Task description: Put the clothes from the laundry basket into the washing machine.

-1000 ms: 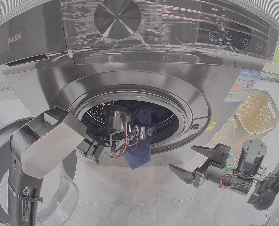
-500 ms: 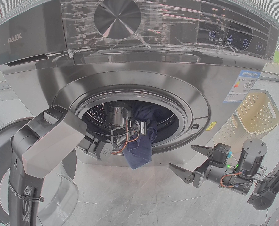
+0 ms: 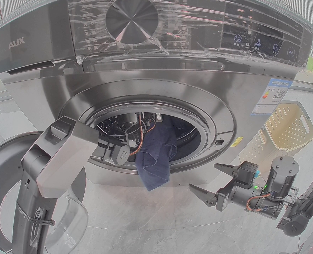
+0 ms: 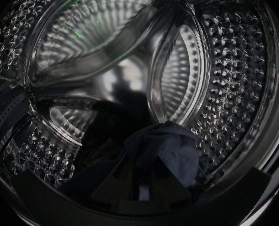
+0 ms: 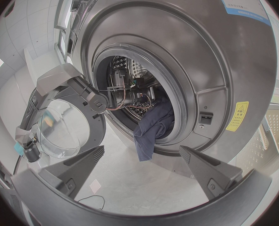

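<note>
We take the drum mouth (image 3: pixel 163 106) of the washing machine (image 3: pixel 213 96) as ref. for all places. The navy garment (image 3: pixel 155 159) lies half in, half out. Its long axis runs from inside the drum (image 4: pixel 233 63), over the mouth's lower lip, then straight down the front panel. The free end points at the floor (image 3: pixel 146 219) & ends below the mouth, near the machine's bottom edge; we can't tell if it touches the floor. The inner end points into the drum, bunched up.

The left gripper (image 4: pixel 141 160) sits inside the mouth, in its upper part. Its jaws are drawn nearly together, w/ the bunched end of the garment pinched at the tips. Light in there is dim, but we see cloth wrapped right at the tips. The left arm (image 3: pixel 57 156) enters across the mouth's left side, just beside the cloth, so arm + cloth take up the left & middle of the opening.

The right gripper (image 3: pixel 203 176) hangs outside, below & right of the mouth. Its jaws are spread wide w/ nothing btw them, well apart from the cloth.

The door (image 3: pixel 1 180) stands swung open, left of the mouth. The laundry basket (image 3: pixel 290 124) sits right of the mouth, past the machine's corner.
</note>
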Motion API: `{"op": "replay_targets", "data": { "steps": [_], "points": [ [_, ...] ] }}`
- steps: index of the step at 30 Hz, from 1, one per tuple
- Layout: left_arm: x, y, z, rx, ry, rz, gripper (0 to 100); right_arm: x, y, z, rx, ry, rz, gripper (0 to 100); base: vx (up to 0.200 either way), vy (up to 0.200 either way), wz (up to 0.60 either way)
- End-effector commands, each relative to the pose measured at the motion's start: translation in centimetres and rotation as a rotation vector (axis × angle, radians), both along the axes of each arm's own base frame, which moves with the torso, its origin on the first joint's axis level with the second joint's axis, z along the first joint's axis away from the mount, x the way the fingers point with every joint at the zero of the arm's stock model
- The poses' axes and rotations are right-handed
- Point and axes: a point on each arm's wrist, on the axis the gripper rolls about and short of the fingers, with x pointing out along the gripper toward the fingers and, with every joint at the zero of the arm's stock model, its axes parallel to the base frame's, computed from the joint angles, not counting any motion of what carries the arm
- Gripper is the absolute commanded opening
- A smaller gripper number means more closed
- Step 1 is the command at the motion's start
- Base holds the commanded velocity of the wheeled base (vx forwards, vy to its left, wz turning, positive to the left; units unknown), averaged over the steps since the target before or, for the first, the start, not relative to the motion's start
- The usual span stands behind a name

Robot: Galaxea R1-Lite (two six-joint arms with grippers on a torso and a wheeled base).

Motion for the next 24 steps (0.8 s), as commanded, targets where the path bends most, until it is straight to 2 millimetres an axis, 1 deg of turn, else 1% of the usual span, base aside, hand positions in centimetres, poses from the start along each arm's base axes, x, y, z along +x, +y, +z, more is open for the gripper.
{"op": "replay_targets", "data": {
  "steps": [1,5,6,7,10,11,12,13,14,16,17,18,20,21,22,23,24],
  "points": [
    [1.4,-0.5,-1.2,-0.024,-0.037,0.032,0,0.0,0.0,-0.1,-0.003,0.003,0.0,100,0.0,0.0,0.0],
    [1.0,-0.4,-1.5,-0.011,-0.016,0.028,0,0.0,0.0,-0.1,-0.004,0.005,-0.001,100,0.0,0.0,0.0],
    [0.6,-0.5,-1.1,-0.009,-0.014,0.023,0,0.0,0.0,-0.1,-0.004,0.005,0.0,100,0.0,0.0,0.0],
    [0.1,-0.5,-0.5,-0.008,-0.009,0.018,100,0.0,0.0,-0.1,-0.004,0.005,0.0,100,0.0,0.0,0.0],
    [-2.2,-0.1,1.3,0.022,0.044,-0.012,100,0.0,0.1,-0.2,-0.006,0.007,0.002,100,0.0,0.0,0.0],
    [-2.8,-0.1,1.5,0.034,0.062,-0.022,100,0.0,0.1,-0.2,-0.006,0.007,0.003,100,0.0,0.0,0.0],
    [-2.9,-0.1,1.5,0.038,0.069,-0.023,100,0.0,0.1,-0.2,-0.006,0.007,0.003,100,0.0,0.0,0.0],
    [-4.4,0.0,2.0,0.066,0.113,-0.049,100,0.0,0.1,-0.3,-0.006,0.009,0.005,100,0.0,0.0,0.0],
    [-4.4,0.0,2.0,0.066,0.113,-0.049,100,0.0,0.1,-0.3,-0.006,0.009,0.005,100,0.0,0.0,0.0],
    [-6.6,0.2,1.9,0.105,0.176,-0.11,100,0.0,0.1,-0.3,-0.009,0.01,0.003,100,0.0,0.0,0.0],
    [-6.8,0.1,1.8,0.11,0.184,-0.118,100,0.0,0.1,-0.3,-0.008,0.011,0.003,100,0.0,0.0,0.0],
    [-8.0,0.0,1.3,0.129,0.212,-0.158,100,0.0,0.1,-0.3,-0.008,0.009,0.003,100,0.0,0.0,0.0],
    [-8.8,0.0,0.4,0.152,0.243,-0.18,100,0.0,0.1,-0.3,-0.008,0.009,0.003,100,0.0,0.0,0.0],
    [-9.0,0.0,-0.1,0.162,0.255,-0.184,100,0.0,0.1,-0.3,-0.008,0.009,0.003,100,0.0,0.0,0.0],
    [-9.0,0.0,-0.1,0.162,0.255,-0.184,100,0.0,0.1,-0.3,-0.008,0.009,0.003,100,0.0,0.0,0.0],
    [-9.4,0.2,-1.1,0.195,0.283,-0.19,100,-0.1,0.1,-0.3,-0.007,0.008,0.003,100,0.0,0.0,0.0],
    [-9.5,0.4,-1.7,0.213,0.295,-0.188,100,-0.1,0.1,-0.3,-0.007,0.008,0.003,100,0.0,0.0,0.0]
  ]
}}
